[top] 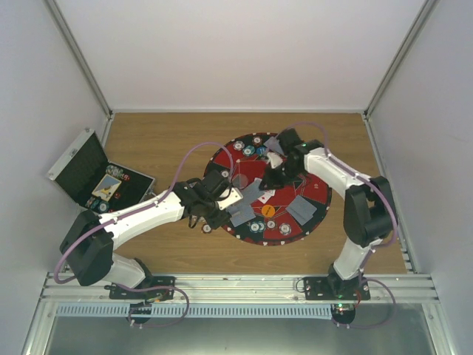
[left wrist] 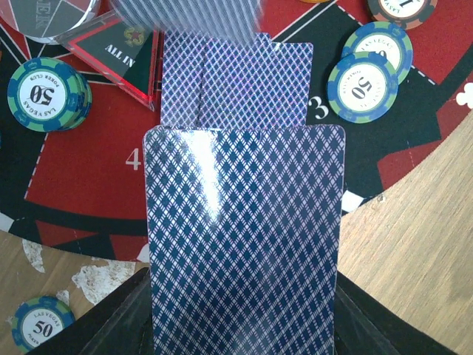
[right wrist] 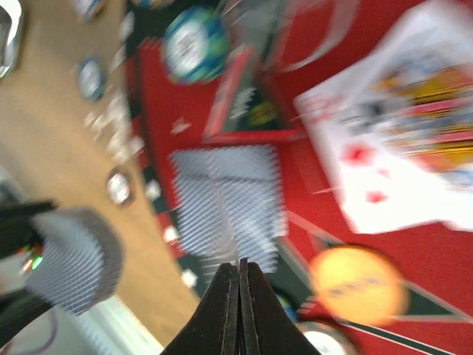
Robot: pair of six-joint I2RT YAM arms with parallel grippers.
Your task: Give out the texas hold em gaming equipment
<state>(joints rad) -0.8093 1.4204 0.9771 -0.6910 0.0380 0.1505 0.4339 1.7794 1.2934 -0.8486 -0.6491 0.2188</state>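
In the top view, the left arm [top: 140, 214] folds back toward 10 o'clock at its elbow, and its forearm then reaches toward 2 o'clock. The left gripper [left wrist: 244, 325] is clamped on playing cards [left wrist: 244, 244]. The right arm [top: 336, 174] rises toward 1 o'clock and its forearm stretches toward 10 o'clock. The right gripper [right wrist: 238, 296] is turned toward 8 o'clock, its fingers pressed together on a playing card.

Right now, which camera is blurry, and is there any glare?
Right wrist: motion-blurred throughout, the face-up card and orange disc smeared. Left wrist: sharp, with a pale glare streak down the near card. Top external: evenly lit, no glare.
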